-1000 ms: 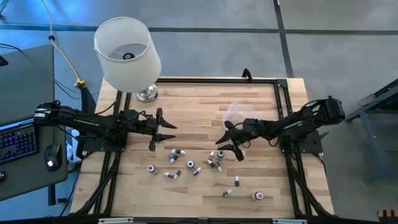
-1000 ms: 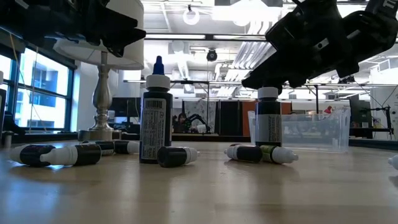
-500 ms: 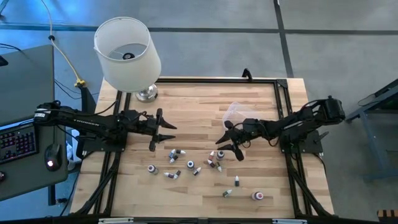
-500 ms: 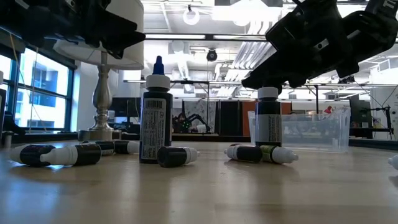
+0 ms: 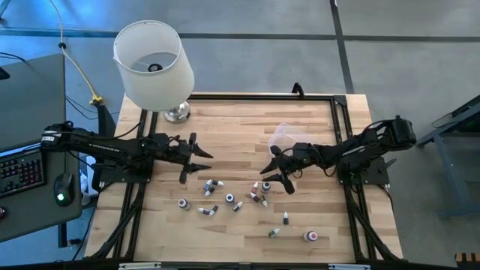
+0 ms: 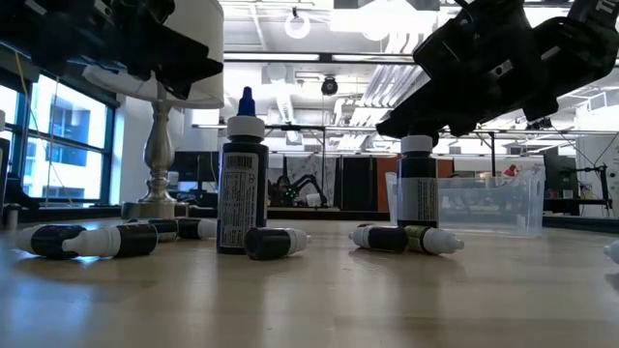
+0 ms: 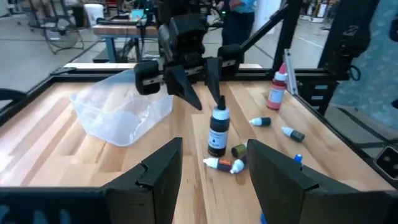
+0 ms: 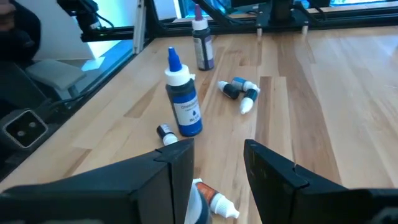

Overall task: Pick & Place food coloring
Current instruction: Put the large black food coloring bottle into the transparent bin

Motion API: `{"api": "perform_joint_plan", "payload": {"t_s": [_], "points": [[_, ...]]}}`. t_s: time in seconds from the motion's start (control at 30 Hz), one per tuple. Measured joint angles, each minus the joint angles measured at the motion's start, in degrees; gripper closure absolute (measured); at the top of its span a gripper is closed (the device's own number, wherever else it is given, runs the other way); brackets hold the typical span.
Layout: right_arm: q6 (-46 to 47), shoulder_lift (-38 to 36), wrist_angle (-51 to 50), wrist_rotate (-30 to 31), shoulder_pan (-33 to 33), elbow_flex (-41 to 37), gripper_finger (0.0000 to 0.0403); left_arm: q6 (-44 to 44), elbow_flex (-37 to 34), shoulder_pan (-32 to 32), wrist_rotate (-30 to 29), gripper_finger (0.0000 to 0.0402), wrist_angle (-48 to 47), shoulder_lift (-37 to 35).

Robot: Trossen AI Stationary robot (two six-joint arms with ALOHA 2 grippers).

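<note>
Several tiny food coloring bottles (image 5: 229, 199) are scattered over the middle and near part of the wooden table; most lie on their sides and a few stand upright (image 6: 242, 184). My left gripper (image 5: 196, 159) hovers open left of the cluster, facing an upright bottle (image 7: 217, 132). My right gripper (image 5: 274, 171) hovers open over the cluster's right part. In the right wrist view a lying bottle with a white cap (image 8: 211, 200) shows below, between my right gripper's fingers (image 8: 219, 180). Neither gripper touches anything.
A clear plastic tub (image 5: 285, 136) sits on the table behind my right gripper, toward the far edge. A lamp with a white shade (image 5: 154, 64) stands at the far left corner. A dark frame (image 5: 341, 120) runs along the table's edges. Bare wood lies near the far edge.
My left gripper has edged slightly toward the bottles; the right arm and the bottles have kept still.
</note>
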Motion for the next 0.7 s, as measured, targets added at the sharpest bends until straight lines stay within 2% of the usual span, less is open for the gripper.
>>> {"api": "perform_joint_plan", "payload": {"t_s": [0.2, 0.37, 0.6, 0.7], "points": [[-0.02, 0.00, 6.98, -1.01, 0.02, -0.01, 0.0270, 0.00, 0.00, 0.00, 0.15, 0.0225, 0.39, 0.00], [0.25, -0.02, 7.63, -7.80, 0.91, -0.01, 0.0270, -0.11, 0.00, 0.00, 0.17, 0.0225, 0.41, 0.00], [-4.47, 0.00, 2.82, -5.05, 5.14, 0.01, 0.0270, -0.09, 0.00, 0.00, 0.15, 0.0225, 0.42, 0.00], [-4.58, -0.04, 2.37, -1.78, 5.43, 0.03, 0.0270, -0.04, 0.00, 0.00, 0.15, 0.0225, 0.44, 0.00]]}}
